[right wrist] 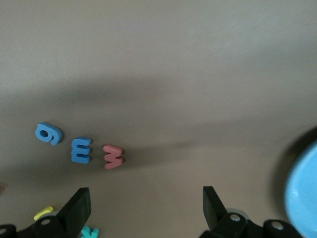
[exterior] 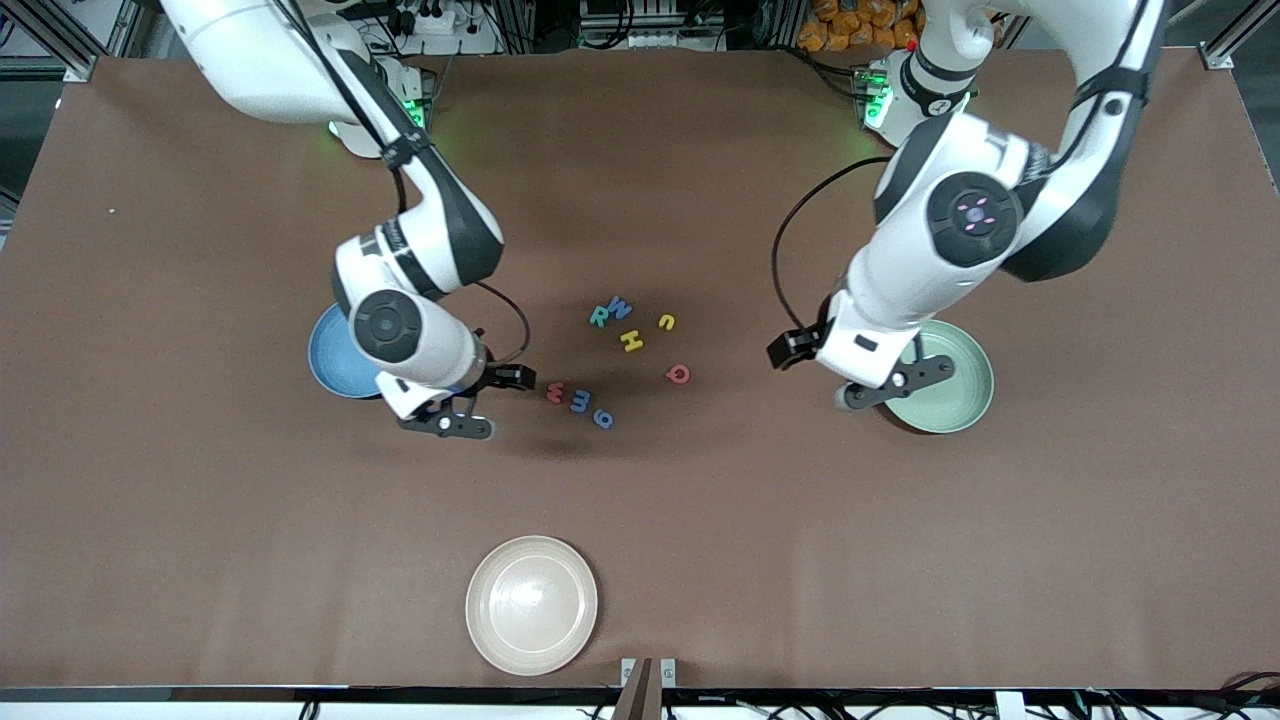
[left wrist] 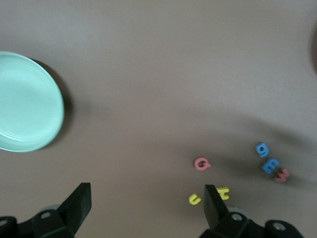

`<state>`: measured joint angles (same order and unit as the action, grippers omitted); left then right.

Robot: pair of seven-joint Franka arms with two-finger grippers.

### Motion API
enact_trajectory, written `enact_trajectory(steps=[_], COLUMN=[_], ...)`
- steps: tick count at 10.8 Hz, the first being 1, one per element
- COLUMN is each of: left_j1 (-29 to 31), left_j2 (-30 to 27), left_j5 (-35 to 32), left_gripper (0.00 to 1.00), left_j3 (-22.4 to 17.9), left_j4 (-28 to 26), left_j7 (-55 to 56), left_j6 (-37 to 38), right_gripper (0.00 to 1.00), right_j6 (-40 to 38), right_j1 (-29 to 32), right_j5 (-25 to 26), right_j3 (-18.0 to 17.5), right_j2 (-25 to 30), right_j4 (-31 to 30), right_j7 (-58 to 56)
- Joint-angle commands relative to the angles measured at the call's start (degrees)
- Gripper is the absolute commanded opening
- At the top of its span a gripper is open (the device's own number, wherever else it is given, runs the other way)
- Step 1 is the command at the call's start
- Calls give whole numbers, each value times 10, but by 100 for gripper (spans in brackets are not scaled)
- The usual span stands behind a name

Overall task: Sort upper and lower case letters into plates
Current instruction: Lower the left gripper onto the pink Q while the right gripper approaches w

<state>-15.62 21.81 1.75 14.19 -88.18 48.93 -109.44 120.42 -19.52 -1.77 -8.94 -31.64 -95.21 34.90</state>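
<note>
Several small letters lie mid-table. A teal R [exterior: 600, 317], blue W [exterior: 621, 308], yellow u [exterior: 667, 322] and yellow H [exterior: 632, 341] form one group. A pink Q [exterior: 678, 374] lies alone. A pink w [exterior: 556, 393], blue E [exterior: 581, 402] and blue g [exterior: 603, 418] form a row. My right gripper [exterior: 455, 415] hangs open and empty between the light blue plate [exterior: 335, 360] and that row [right wrist: 113, 156]. My left gripper [exterior: 885, 388] is open and empty at the mint green plate's [exterior: 950, 380] edge; its wrist view shows the Q [left wrist: 201, 163] and u [left wrist: 194, 199].
A cream-white plate [exterior: 532, 604] sits near the table's front edge, nearer the camera than the letters. Both arms' elbows rise over the part of the table farthest from the camera. The brown table [exterior: 200, 500] is bare around the plates.
</note>
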Motion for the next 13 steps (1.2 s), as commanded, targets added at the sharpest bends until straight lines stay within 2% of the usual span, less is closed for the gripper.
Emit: enact_trajectory(steps=[1,6,10,13], left_j1=[-27,-83,-108,-129], left_j2=[41,113,145,175], left_j5=[7,-40,-90,-94], left_gripper=[100,100,100,100], left_j3=[-3,-4,-5,-9], left_j4=[9,2,-21,-23], left_j7=[89,271,358,404], left_j6=[-34,-131,-187,-223], right_gripper=[100,100,100,100], right_j6=[41,74,119,139], right_j1=[-19,-31,-38,-38], right_j5=[17,34,36,36], right_j3=[0,0,0,0], right_j2=[-32,-59,-68,-72], right_j4=[7,2,-26,-40], right_j7=[22,23,38,65])
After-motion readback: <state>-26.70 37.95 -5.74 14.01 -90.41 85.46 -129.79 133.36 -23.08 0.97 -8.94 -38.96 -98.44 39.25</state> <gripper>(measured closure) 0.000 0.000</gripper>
